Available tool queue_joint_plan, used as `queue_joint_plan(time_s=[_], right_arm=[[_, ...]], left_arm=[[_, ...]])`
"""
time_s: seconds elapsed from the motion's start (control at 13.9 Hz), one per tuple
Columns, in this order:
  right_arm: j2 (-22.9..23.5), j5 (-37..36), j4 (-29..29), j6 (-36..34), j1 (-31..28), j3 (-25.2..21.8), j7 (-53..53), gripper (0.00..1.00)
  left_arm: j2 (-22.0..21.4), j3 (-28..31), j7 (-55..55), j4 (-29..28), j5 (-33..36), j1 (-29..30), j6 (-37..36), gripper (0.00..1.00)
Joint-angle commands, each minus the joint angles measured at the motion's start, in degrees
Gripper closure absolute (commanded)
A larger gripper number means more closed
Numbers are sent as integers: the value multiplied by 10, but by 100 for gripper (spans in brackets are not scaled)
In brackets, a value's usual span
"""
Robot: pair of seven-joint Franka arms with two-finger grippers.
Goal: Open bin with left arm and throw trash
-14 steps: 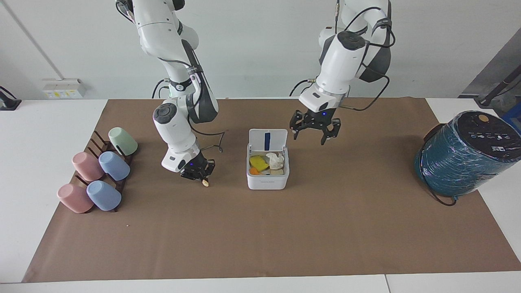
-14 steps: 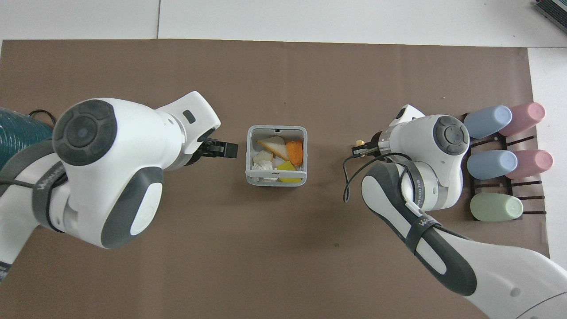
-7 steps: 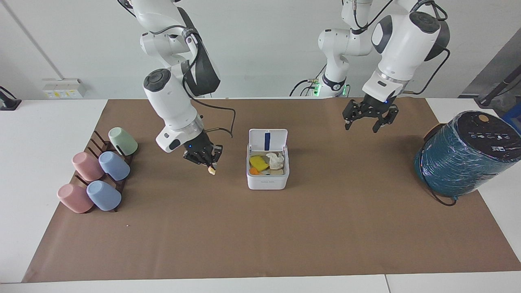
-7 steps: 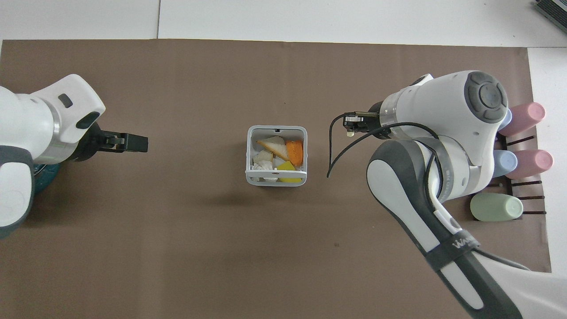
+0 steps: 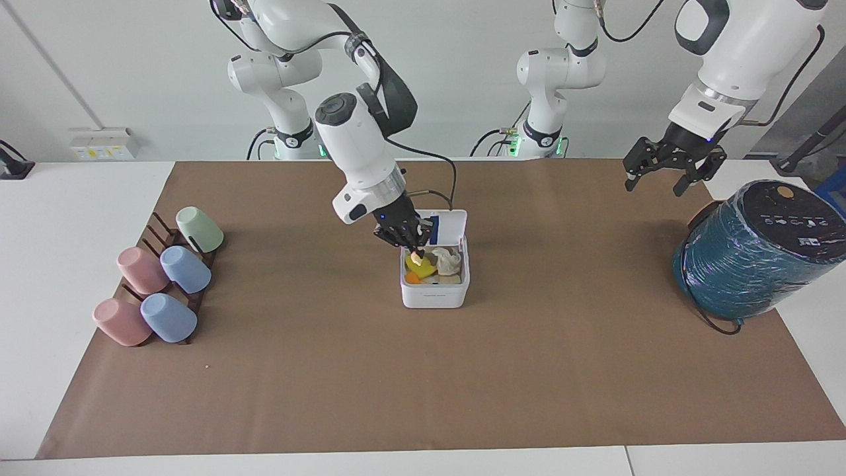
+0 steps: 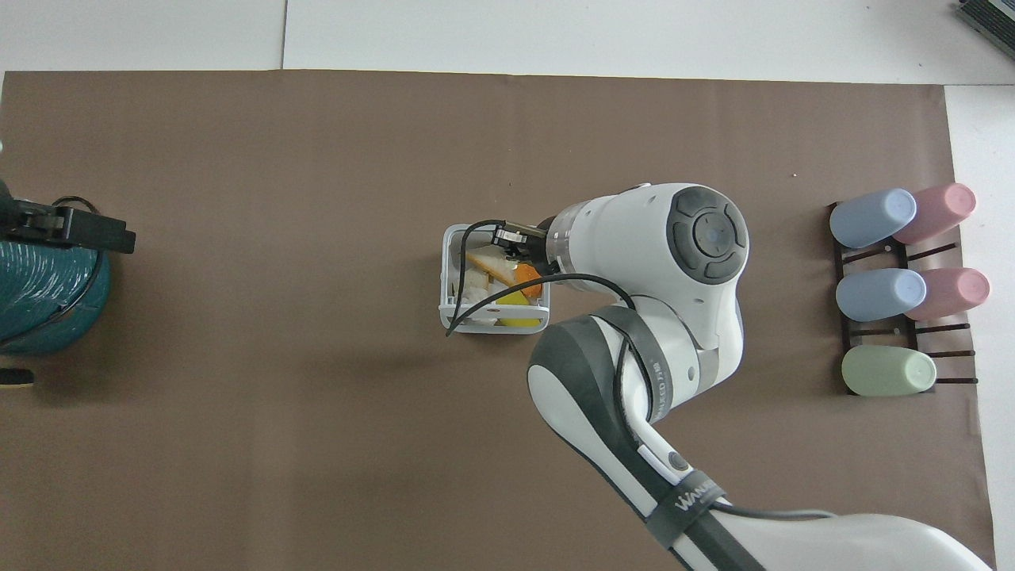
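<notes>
While over open bin (image 5: 434, 281), right gripper (image 5: 415, 252) now pinching yellowish scrap (image 5: 417, 254); left gripper (image 5: 669, 173) spread, withdrawn near teal cylinder (image 5: 753, 254). Drop imminent.

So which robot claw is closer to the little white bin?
The right claw: it's over the open bin, pinching a small scrap. The left claw is up beside the teal cylinder.
</notes>
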Motion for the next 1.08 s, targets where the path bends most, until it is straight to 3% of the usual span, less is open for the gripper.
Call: queue_joint_plan(time_s=[0.0,0.07,0.22,0.36,0.43,0.79,1.01], right_arm=[[14,11,-5,9,3,1,6,93],[14,13,-14,16,10,1,6,80],[11,13,-27,24,12,1,5,41],[12,13,-26,24,12,1,6,10],[12,13,-24,25,11,1,3,0],[-4,-8,-17,17,2,-7,-3,0],[-18,-116,-1,13,-46,-5,-8,0]], left_arm=[[18,-7,5,50,16,4,-42,0],[8,-7,6,42,13,4,-45,0],[-15,-7,-1,5,12,1,-48,0],[-24,-7,2,-14,12,1,-45,0],[-26,-7,3,-16,12,2,-45,0],[-25,-7,-1,-16,13,-2,-41,0],[-25,-7,0,-16,13,-2,-42,0]])
